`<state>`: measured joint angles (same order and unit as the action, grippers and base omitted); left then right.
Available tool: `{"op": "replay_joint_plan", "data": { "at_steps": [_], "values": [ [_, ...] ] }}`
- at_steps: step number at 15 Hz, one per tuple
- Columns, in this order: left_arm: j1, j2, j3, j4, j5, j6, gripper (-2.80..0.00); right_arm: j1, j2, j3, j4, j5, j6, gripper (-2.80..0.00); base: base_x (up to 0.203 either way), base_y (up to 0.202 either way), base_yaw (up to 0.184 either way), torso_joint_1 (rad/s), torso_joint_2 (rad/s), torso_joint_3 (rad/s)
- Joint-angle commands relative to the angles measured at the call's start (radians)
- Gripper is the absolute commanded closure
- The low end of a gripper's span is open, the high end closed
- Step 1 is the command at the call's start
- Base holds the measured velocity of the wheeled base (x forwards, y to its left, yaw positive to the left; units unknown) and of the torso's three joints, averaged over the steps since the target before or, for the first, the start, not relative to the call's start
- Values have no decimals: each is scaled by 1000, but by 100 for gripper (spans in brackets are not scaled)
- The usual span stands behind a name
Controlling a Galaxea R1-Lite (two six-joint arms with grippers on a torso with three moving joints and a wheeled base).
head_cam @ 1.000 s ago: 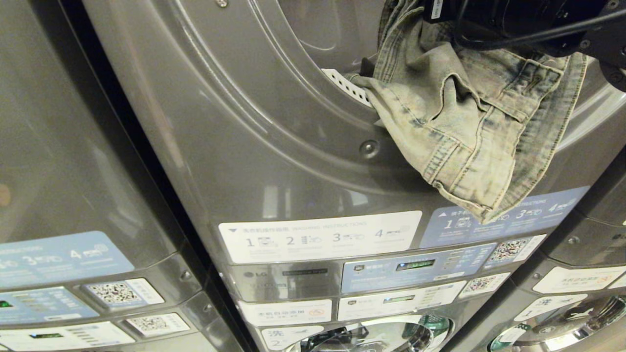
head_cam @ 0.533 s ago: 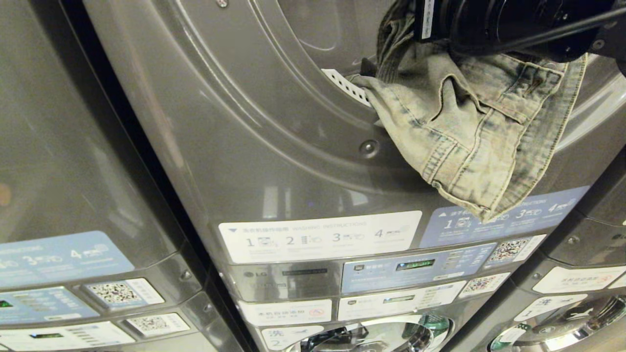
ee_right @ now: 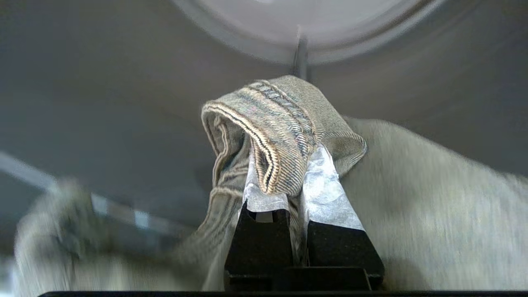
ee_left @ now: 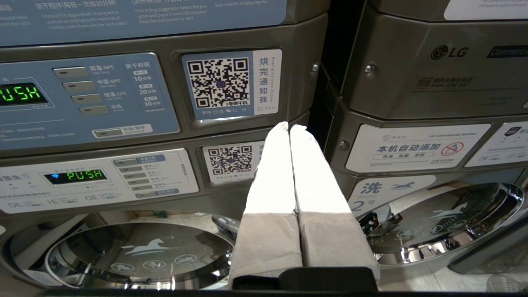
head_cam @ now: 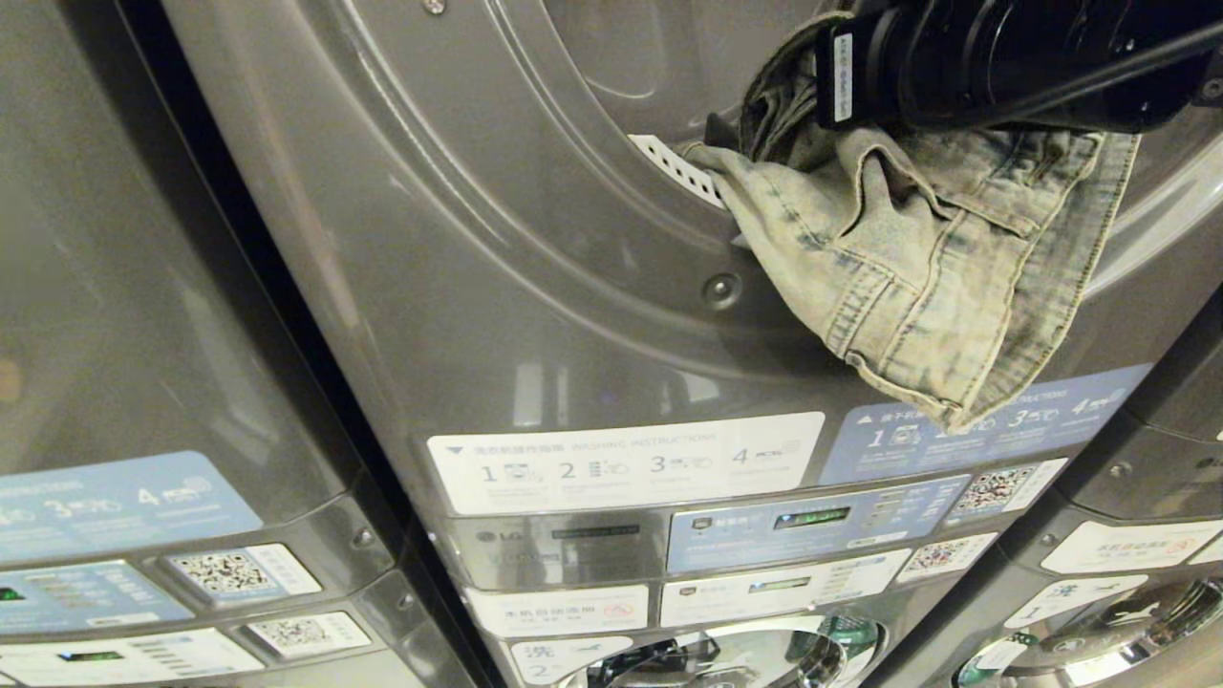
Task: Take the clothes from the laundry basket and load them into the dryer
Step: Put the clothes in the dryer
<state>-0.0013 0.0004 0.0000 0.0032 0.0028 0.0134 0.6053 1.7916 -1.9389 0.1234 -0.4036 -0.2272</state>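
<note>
The clothes, a faded denim garment (head_cam: 917,277) with tan seams, drape over the lower lip of the dryer (head_cam: 535,287) opening, the hem hanging down onto the blue instruction label. My right arm (head_cam: 1003,57) reaches in from the top right above the garment. In the right wrist view, my right gripper (ee_right: 291,181) is shut on a folded denim seam (ee_right: 280,132), inside the grey drum mouth. My left gripper (ee_left: 288,128) is shut and empty, parked low in front of the control panels. The laundry basket is out of view.
Instruction labels and control panels (head_cam: 803,521) run below the dryer opening. A chrome-ringed washer door (head_cam: 745,659) with a horse logo sits underneath. Alike grey stacks stand to the left (head_cam: 143,382) and to the right (head_cam: 1147,535).
My right wrist has rolled and sunk lower over the top of the denim. The hanging hem has barely shifted. The left arm has not moved.
</note>
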Motion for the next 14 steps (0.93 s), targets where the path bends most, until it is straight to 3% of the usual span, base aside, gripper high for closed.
{"op": "replay_joint_plan", "data": {
  "at_steps": [1,5,8,14],
  "values": [
    [0,0,0,0,0,0,0,-5,-23,9,34,-1,5,0,0,0,0,0,0,0],
    [0,0,0,0,0,0,0,-5,-21,11,23,2,15,0,0,0,0,0,0,0],
    [0,0,0,0,0,0,0,-3,5,6,-65,2,77,0,0,0,0,0,0,0],
    [0,0,0,0,0,0,0,2,8,-2,-115,2,80,0,0,0,0,0,0,0]
  ]
}}
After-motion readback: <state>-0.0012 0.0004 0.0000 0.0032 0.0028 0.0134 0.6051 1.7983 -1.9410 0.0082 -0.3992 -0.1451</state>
